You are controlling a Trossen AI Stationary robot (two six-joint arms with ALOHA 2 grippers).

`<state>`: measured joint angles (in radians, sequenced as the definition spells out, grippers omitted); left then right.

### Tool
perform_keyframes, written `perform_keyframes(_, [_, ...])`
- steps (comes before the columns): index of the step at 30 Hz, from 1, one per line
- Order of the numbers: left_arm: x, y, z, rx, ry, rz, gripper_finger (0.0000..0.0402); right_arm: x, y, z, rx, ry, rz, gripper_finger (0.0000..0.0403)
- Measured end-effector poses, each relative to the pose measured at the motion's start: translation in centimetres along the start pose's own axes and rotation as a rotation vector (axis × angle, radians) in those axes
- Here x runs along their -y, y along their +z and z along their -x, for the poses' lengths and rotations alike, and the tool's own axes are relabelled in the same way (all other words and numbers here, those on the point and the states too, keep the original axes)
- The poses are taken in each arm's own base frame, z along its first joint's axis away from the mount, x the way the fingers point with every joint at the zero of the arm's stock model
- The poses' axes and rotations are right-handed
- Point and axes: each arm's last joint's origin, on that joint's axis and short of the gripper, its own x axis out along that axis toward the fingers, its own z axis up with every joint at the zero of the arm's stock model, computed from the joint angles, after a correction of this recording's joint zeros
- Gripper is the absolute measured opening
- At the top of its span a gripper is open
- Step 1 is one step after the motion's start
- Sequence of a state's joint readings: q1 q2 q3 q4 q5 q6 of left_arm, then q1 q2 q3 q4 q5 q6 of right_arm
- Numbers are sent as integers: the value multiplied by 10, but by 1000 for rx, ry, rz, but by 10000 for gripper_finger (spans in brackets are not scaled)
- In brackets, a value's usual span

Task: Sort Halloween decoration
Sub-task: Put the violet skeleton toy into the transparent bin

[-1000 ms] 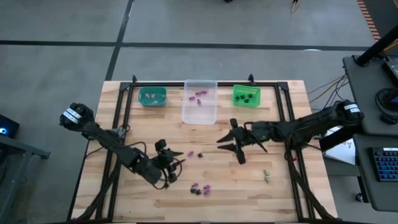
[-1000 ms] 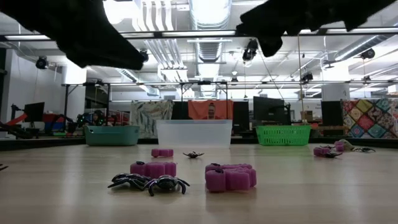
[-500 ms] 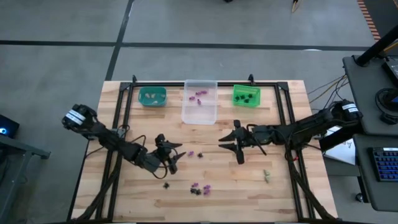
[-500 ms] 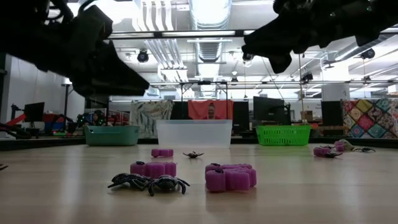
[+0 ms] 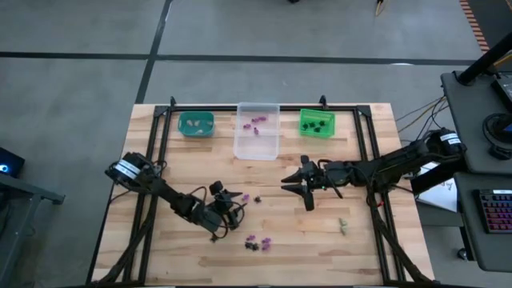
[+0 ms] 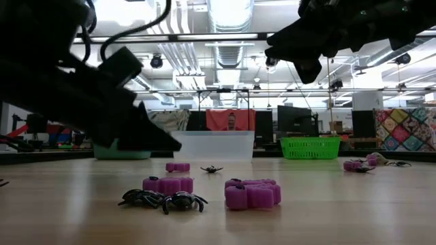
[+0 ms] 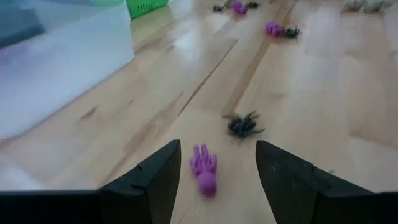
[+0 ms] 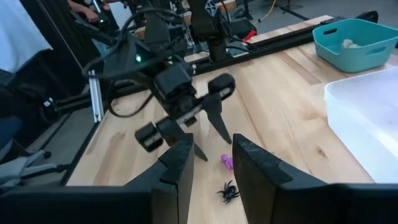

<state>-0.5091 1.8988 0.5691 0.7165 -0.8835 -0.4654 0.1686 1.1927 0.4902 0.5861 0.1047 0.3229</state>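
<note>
toy: tiny purple trinket (image 7: 204,171) on the table (image 5: 320,240) near a black spider (image 7: 244,125) | feel: looks light and stiff, may skid, pinch its middle | left gripper (image 7: 216,171): half open over it | right gripper (image 8: 209,167): holds nothing, half open | only the left wrist view shows the toy between the fingers

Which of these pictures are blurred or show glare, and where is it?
Low view: both arms are black silhouettes against bright ceiling lights; the near purple trinkets are sharp. Left wrist view: the clear bin and far table are soft, the purple trinket between the left hand's fingers is clearer. High view: even light, no glare.
</note>
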Motion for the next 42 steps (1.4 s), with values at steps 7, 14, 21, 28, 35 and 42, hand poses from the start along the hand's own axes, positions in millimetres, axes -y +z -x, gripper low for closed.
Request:
perform_keyframes(7, [-3, -11, -4, -16, 33, 7, 191, -9, 7, -2, 16, 32, 34, 96])
perform_keyframes(14, [-2, -22, -13, -16, 40, 7, 191, -14, 9, -2, 22, 50, 49, 95])
perform_keyframes(21, [4, -21, -17, -14, 46, -14, 159, -14, 9, -2, 22, 50, 48, 95])
perform_keyframes(28, [4, -22, -17, -22, 32, -13, 60, -14, 9, -2, 22, 50, 46, 95])
perform_keyframes(35, [4, -20, -16, -22, 38, -17, 7, -14, 9, -2, 22, 50, 46, 95])
perform_keyframes(42, [3, 5, -4, -1, 21, 6, 9, -13, 7, -2, -3, 42, -42, 95])
